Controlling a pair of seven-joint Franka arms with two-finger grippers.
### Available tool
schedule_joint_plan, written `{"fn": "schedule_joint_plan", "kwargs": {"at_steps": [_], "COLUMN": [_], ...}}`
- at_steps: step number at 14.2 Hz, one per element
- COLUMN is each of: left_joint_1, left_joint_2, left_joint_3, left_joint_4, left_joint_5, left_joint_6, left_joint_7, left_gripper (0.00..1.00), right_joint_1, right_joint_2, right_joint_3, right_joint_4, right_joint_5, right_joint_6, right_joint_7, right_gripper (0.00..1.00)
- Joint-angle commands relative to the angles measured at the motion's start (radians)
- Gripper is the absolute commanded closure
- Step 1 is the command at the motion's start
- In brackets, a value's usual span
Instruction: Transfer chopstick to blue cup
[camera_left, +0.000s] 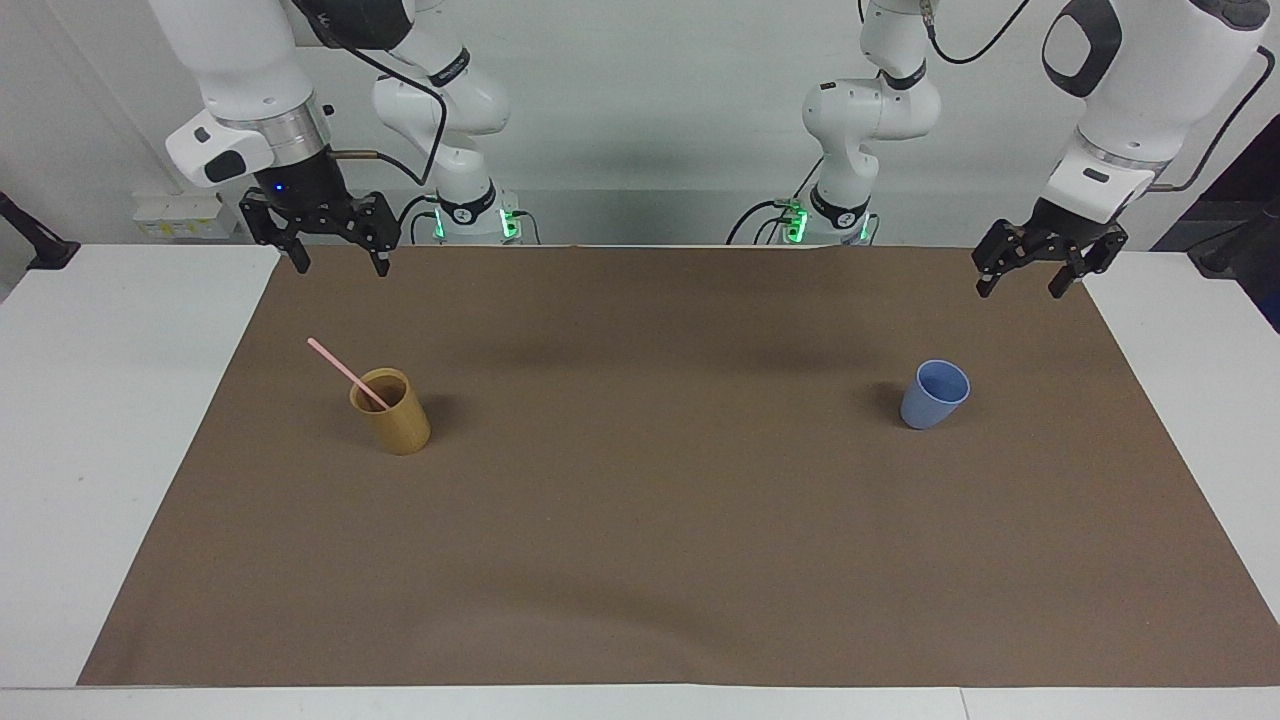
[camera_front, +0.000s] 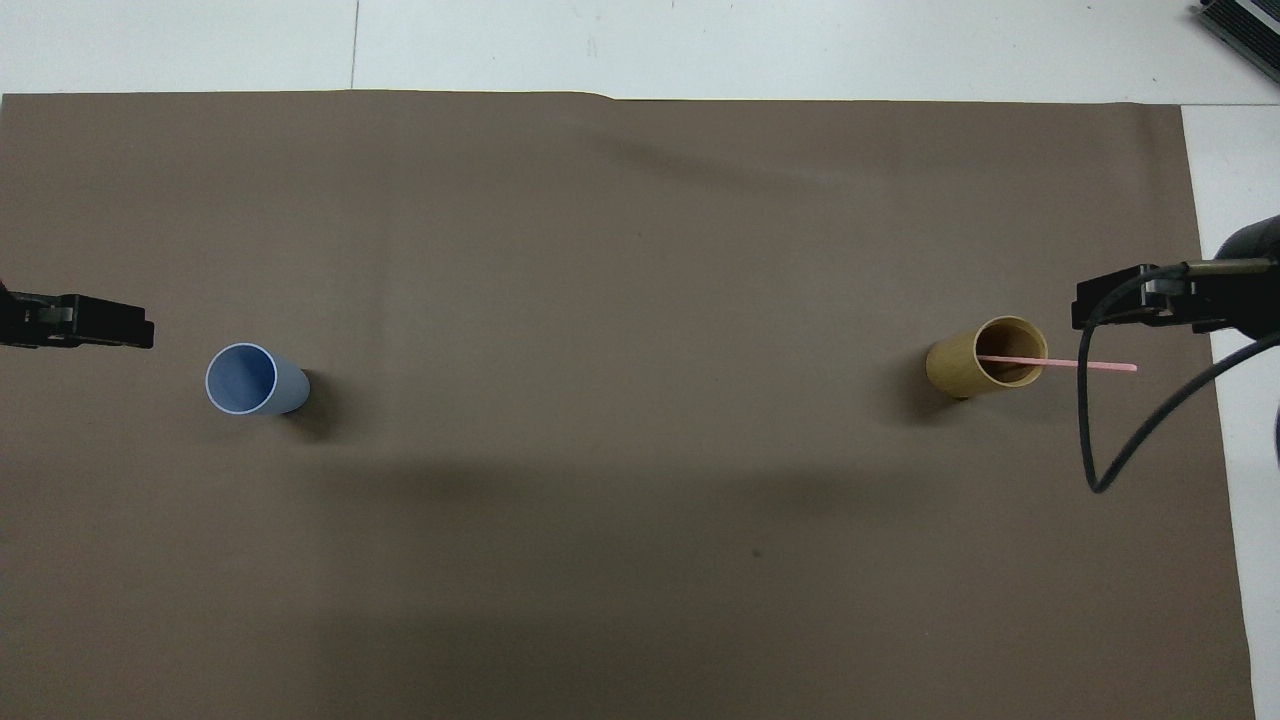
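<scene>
The pale pink chopstick (camera_left: 345, 371) (camera_front: 1080, 363) stands slanted in a tan bamboo-like cup (camera_left: 393, 413) (camera_front: 975, 361), its top leaning toward the right arm's end of the table. The light blue cup (camera_left: 935, 394) (camera_front: 245, 379) stands upright and empty toward the left arm's end. My right gripper (camera_left: 340, 268) hangs open over the mat's robot-side edge, apart from the tan cup and holding nothing. My left gripper (camera_left: 1019, 292) hangs open over the mat at its own end, apart from the blue cup.
A brown mat (camera_left: 660, 520) covers most of the white table (camera_left: 90, 420). A black cable (camera_front: 1110, 440) loops down from the right arm beside the tan cup. A dark object (camera_front: 1240, 25) lies at the table's corner farthest from the robots.
</scene>
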Motion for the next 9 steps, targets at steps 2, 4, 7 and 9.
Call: {"fn": "schedule_joint_plan", "kwargs": {"at_steps": [2,4,7,9], "left_joint_1": [-0.008,-0.008,-0.008,-0.008], "left_joint_2": [0.009,0.009,0.009,0.009], "left_joint_3": [0.006,0.006,0.006,0.006], "left_joint_4": [0.022,0.022,0.022,0.022], "left_joint_5": [0.017,0.017,0.017,0.017], "left_joint_6": [-0.024,-0.024,-0.024,-0.024], "left_joint_7": [-0.012,-0.012,-0.012,-0.012], "left_gripper": [0.00,0.00,0.00,0.00], "right_joint_1": [-0.006,-0.009,-0.015,-0.015], "right_joint_2": [-0.017,-0.017,-0.017,-0.017], "right_joint_3": [0.004,0.004,0.004,0.004], "right_joint_4": [-0.019,-0.019,-0.020,-0.020], "right_joint_5": [0.004,0.004,0.004,0.004], "right_joint_6": [0.016,0.016,0.016,0.016], "right_joint_7": [-0.020,-0.022,-0.028,-0.030], "right_gripper": [0.00,0.00,0.00,0.00]}}
